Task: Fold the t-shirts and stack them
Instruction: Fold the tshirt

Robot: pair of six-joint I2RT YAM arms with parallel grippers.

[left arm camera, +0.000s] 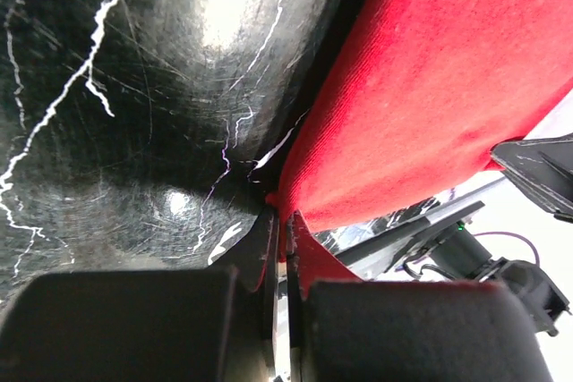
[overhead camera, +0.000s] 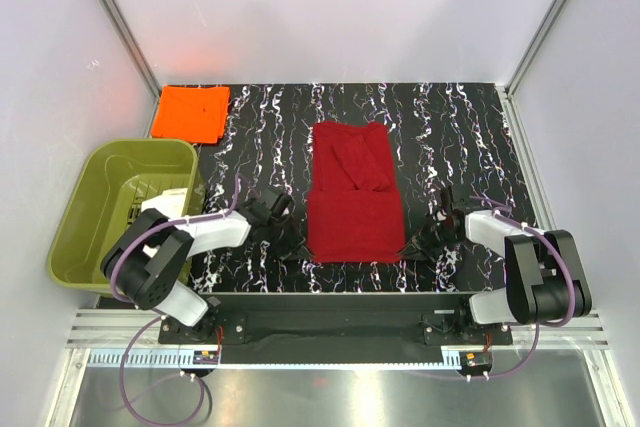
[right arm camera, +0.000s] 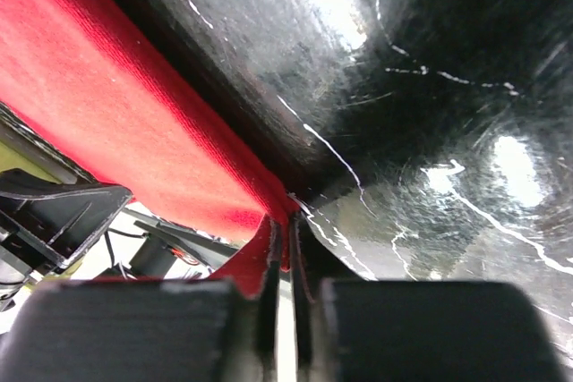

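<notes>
The crimson red t-shirt (overhead camera: 352, 192) lies folded into a long strip in the middle of the black marbled table (overhead camera: 450, 127). My left gripper (overhead camera: 298, 250) is shut on its near left corner; the left wrist view shows the red cloth (left arm camera: 421, 87) pinched between the fingers (left arm camera: 279, 221). My right gripper (overhead camera: 412, 250) is shut on its near right corner, and the right wrist view shows the cloth (right arm camera: 116, 105) nipped at the fingertips (right arm camera: 288, 216). The orange t-shirt (overhead camera: 190, 113) lies folded at the far left corner.
An olive-green plastic tub (overhead camera: 120, 207) stands off the table's left side, beside my left arm. White walls enclose the table at the back and sides. A metal rail runs along the near edge.
</notes>
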